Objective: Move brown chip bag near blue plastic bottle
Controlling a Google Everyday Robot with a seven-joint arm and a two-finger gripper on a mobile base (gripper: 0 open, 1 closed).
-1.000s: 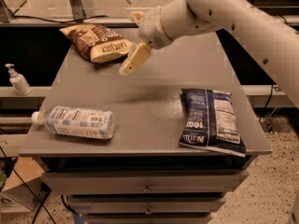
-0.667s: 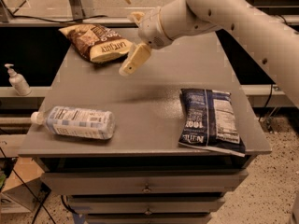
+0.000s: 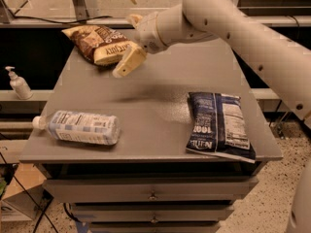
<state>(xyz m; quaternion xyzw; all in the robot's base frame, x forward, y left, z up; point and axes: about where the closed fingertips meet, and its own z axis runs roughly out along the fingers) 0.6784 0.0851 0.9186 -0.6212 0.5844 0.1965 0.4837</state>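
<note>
Gripper (image 3: pixel 124 45) slid nearer the one brown chip bag (image 3: pixel 95 41), jaws wide open, holding nothing; one blue plastic bottle (image 3: pixel 80 127).

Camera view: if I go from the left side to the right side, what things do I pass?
Pump dispenser bottle → blue plastic bottle → gripper, open at the near end of the brown chip bag → dark blue bag. The brown chip bag overlaps bottle and gripper sideways, so it gets no place in the order.
</note>
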